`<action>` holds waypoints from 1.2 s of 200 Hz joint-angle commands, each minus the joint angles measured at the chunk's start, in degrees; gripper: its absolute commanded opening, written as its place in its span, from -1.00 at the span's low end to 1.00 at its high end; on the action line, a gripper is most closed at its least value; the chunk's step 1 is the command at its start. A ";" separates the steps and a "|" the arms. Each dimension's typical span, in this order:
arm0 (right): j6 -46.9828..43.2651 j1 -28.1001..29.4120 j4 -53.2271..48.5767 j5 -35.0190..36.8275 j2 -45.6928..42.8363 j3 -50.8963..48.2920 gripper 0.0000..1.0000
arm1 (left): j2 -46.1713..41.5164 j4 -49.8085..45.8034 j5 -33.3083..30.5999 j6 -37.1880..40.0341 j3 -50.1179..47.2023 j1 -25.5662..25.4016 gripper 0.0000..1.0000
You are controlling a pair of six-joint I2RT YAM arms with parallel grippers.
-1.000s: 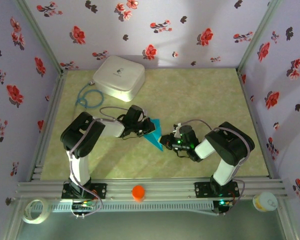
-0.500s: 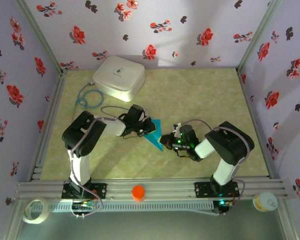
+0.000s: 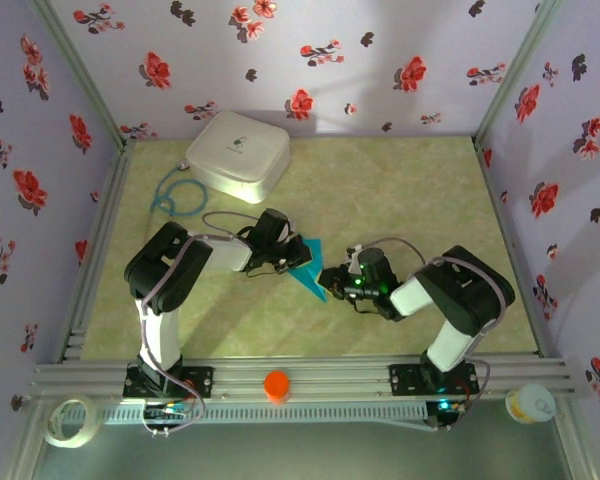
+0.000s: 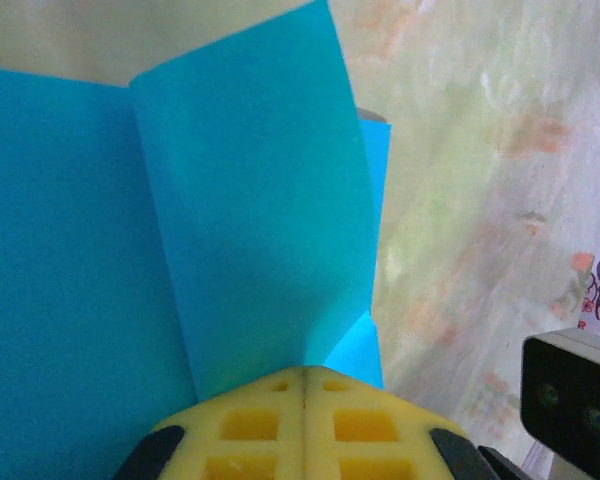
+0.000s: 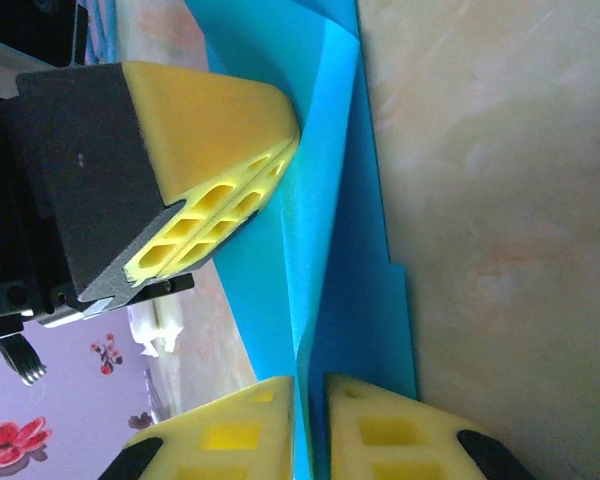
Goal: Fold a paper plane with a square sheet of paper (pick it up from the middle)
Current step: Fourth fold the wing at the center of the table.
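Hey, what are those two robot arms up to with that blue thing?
They are folding a turquoise paper into a plane. The left hand is clamped shut on one folded edge. The right hand has another edge between its fingers with a slight gap, so whether it grips is unclear. The paper is creased into a pointed shape, not a finished plane yet.

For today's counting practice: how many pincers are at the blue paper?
2. The left pincer is shut on the blue paper from the left; the right pincer straddles its lower right edge, jaws slightly parted. None seems hidden.
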 commanded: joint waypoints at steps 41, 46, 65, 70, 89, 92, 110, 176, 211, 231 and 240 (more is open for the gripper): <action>-5.17 1.50 -17.13 2.08 -5.47 1.01 -0.71 | 2.23 -3.43 -2.02 1.62 -0.75 -0.25 -1.00; -5.08 1.67 -16.82 1.65 -5.20 1.13 -0.71 | 2.25 -3.42 -1.98 1.56 -0.78 -0.25 -1.00; -4.59 2.19 -16.12 0.86 -4.10 1.49 -0.73 | 2.25 -3.22 -1.85 1.55 -0.92 -0.26 -1.00; -4.59 2.30 -16.44 0.79 -3.91 1.64 -0.73 | 2.17 -3.08 -1.87 1.51 -0.95 -0.24 -1.00; -4.86 2.57 -17.63 1.10 -3.31 1.91 -0.72 | 2.10 -3.06 -1.86 1.55 -1.03 -0.24 -1.00; -4.86 2.61 -17.83 1.31 -3.26 1.87 -0.71 | 2.15 -3.06 -1.84 1.49 -1.04 -0.24 -1.00; -5.12 2.66 -18.96 1.67 -3.77 1.69 -0.68 | 2.14 -3.06 -1.84 1.46 -0.97 -0.23 -1.00; -7.32 2.75 -25.11 2.03 -6.41 1.74 -0.92 | 2.24 -2.84 -1.90 1.28 -1.22 -0.16 -1.00; -7.38 2.75 -26.57 1.79 -7.54 1.88 -0.72 | 2.14 -2.80 -1.92 1.27 -1.31 -0.11 -1.00; -8.19 2.76 -29.36 2.09 -9.37 2.38 -0.66 | 2.21 -2.79 -1.88 1.13 -1.38 -0.07 -1.00; -8.82 2.75 -30.75 2.28 -10.11 2.64 -0.66 | 2.20 -2.80 -1.86 1.19 -1.39 -0.07 -1.00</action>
